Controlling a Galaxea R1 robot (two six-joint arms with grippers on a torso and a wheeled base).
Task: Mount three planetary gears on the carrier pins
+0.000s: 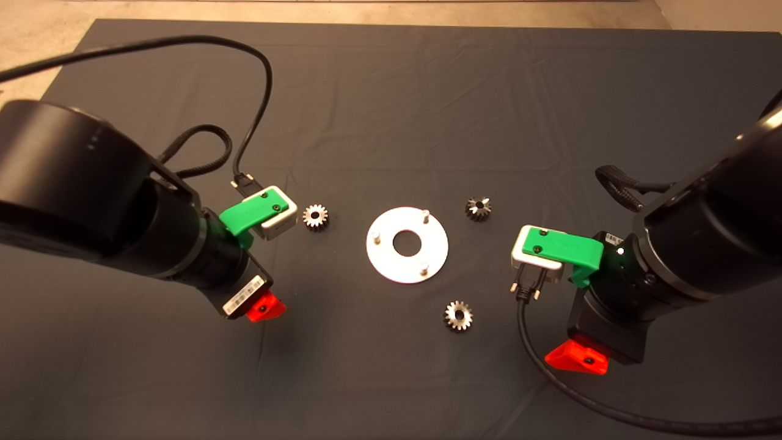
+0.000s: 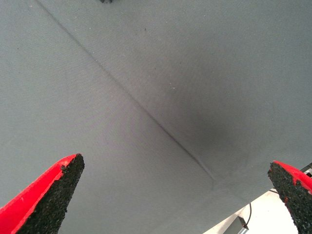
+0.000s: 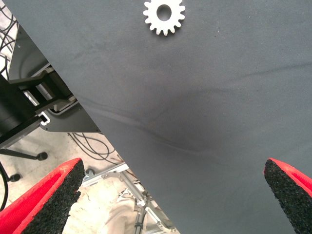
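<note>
Left gripper [image 2: 173, 197] sits over bare mat [image 1: 391, 91] at the left, fingers spread wide, nothing btwn them. Left gear [image 1: 316, 216] lies flat just beside its wrist camera. Mid-mat: disc [image 1: 407, 244] w/ three carrier pins [image 1: 426, 214], all bare. Upper gear [image 1: 478, 208] is near the disc's upper right, lower gear [image 1: 458, 316] below it (none touching the disc). Right gripper [image 3: 173, 200] is over the mat's near edge, fingers wide apart, empty. Its wrist view shows floor, cables and a metal frame beyond the mat edge, plus one gear; left wrist view shows mostly cloth.

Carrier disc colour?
Silver-white, the disc with three silvery pins; the head view shows it best.
</note>
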